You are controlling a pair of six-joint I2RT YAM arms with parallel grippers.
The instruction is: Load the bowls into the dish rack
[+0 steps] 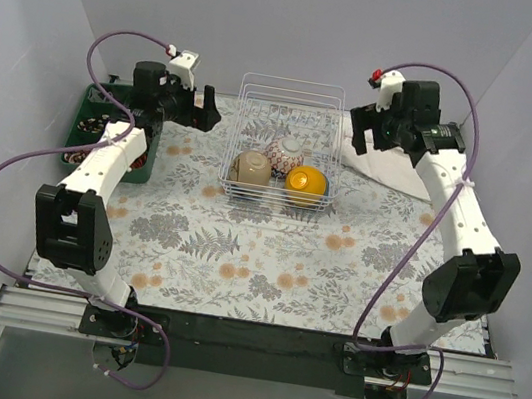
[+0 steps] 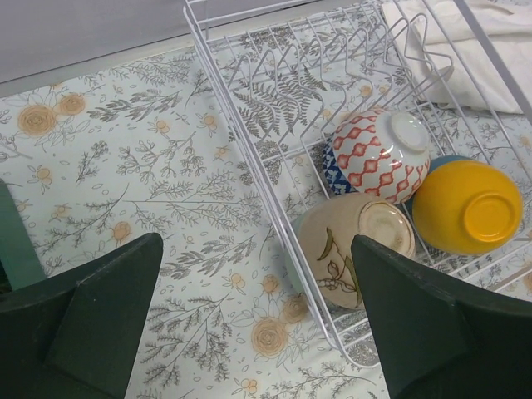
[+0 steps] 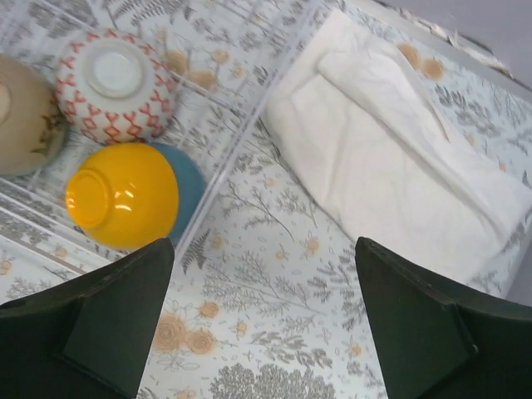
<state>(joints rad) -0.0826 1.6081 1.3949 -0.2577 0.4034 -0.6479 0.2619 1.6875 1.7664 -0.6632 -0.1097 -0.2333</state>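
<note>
The white wire dish rack [image 1: 293,92] stands at the back middle of the table. In it lie a beige bowl [image 1: 252,168], a red-patterned bowl [image 1: 287,152] and an orange-yellow bowl [image 1: 307,181]. The left wrist view shows the rack [image 2: 249,158] with the beige bowl [image 2: 353,249], red-patterned bowl [image 2: 378,154], orange-yellow bowl [image 2: 465,206] and a blue-patterned rim [image 2: 332,176]. The right wrist view shows the orange-yellow bowl [image 3: 120,195] with a teal-blue bowl [image 3: 184,179] behind it. My left gripper [image 1: 207,109] is open and empty, left of the rack. My right gripper [image 1: 357,133] is open and empty, right of the rack.
A dark green compartment tray [image 1: 146,162] sits at the far left, under my left arm. A white folded cloth [image 1: 392,169] lies right of the rack, under my right arm; it also shows in the right wrist view [image 3: 391,166]. Grey walls close in the back and sides.
</note>
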